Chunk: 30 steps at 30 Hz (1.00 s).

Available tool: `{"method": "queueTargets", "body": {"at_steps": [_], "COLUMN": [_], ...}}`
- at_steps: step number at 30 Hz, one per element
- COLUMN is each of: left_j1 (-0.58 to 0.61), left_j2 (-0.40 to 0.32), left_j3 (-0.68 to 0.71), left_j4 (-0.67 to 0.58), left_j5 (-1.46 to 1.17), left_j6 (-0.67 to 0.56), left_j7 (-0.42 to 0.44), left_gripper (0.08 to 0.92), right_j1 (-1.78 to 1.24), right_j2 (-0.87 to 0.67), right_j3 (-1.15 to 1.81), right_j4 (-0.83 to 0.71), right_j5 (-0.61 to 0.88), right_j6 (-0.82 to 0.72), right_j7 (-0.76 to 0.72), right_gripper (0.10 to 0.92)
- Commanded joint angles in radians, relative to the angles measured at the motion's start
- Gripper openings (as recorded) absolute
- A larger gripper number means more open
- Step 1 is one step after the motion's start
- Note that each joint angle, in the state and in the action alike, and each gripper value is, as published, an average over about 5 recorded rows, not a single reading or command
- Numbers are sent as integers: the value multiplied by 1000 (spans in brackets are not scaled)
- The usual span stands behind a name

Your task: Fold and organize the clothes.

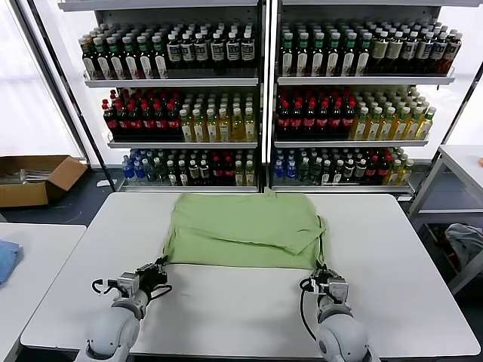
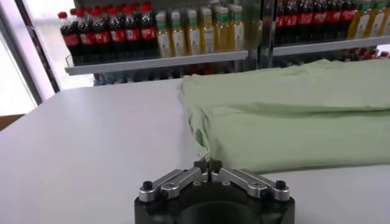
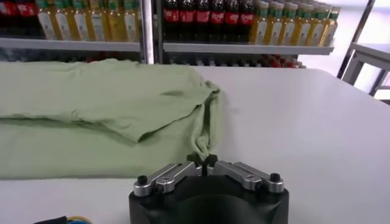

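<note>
Head view: my white table point(image 1: 392, 249) carries the light green shirt point(image 1: 245, 230), lying folded across the far half, its near hem running between my two arms. My left gripper point(image 1: 157, 273) sits at the shirt's near left corner and my right gripper point(image 1: 323, 276) at its near right corner; both pairs of jaws are closed on the cloth. Behind the table stand shelves of bottled drinks point(image 1: 256, 105). A cardboard box point(image 1: 34, 177) rests on the floor to my left, and a blue cloth point(image 1: 6, 260) lies on a separate table on that side. Only a corner of the box shows in my wrist views.

Left wrist view: my left gripper point(image 2: 208, 165) has its fingers point(image 2: 200, 165) brought together, pinching the corner of the shirt point(image 2: 292, 115) where the fabric gathers into a small crumpled point. The layered fold of the cloth, one thickness over another, is plain here.

Right wrist view: my right gripper point(image 3: 205, 161) is likewise closed, tips meeting on the bunched corner of the shirt point(image 3: 91, 115). A sleeve flap lies diagonally over the lower layer, a detail that reads only faintly from the head camera. The edge of a second table point(image 3: 372, 58) shows beyond.
</note>
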Motion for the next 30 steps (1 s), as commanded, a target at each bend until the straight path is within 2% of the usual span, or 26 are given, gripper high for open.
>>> {"method": "queueTargets", "body": {"at_steps": [1, 5, 9, 13, 16, 22, 27, 30], "left_j1": [289, 447, 586, 663, 669, 654, 636, 586], "left_j2": [5, 18, 32, 20, 1, -18, -48, -66], "left_j3": [-90, -148, -199, -197, -177, -137, -89, -79], "left_j4": [-333, -431, -469, -478, -472, -492, -597, -675], "left_j5": [-12, -18, -15, 11, 31, 26, 1, -13], "left_j6": [-15, -17, -24, -32, -36, -32, -62, -71], "left_j7": [-15, -23, -27, -23, -21, -15, -15, -14], "left_gripper": [83, 83, 83, 83, 83, 118, 255, 342], "right_j1": [-212, -377, -488, -534, -553, -587, -610, -568], "right_j2": [4, -5, -27, -33, -29, -25, -31, -29], "right_j3": [0, 13, 39, 55, 43, 18, 28, 63], "right_j4": [243, 312, 338, 334, 320, 343, 472, 543], "right_j5": [-93, -165, -187, -195, -219, -257, -251, -217], "right_j6": [3, 18, 45, 53, 55, 83, 120, 121], "right_j7": [29, 69, 91, 103, 104, 98, 84, 66], "right_gripper": [122, 122, 122, 122, 136, 284, 431, 518]}}
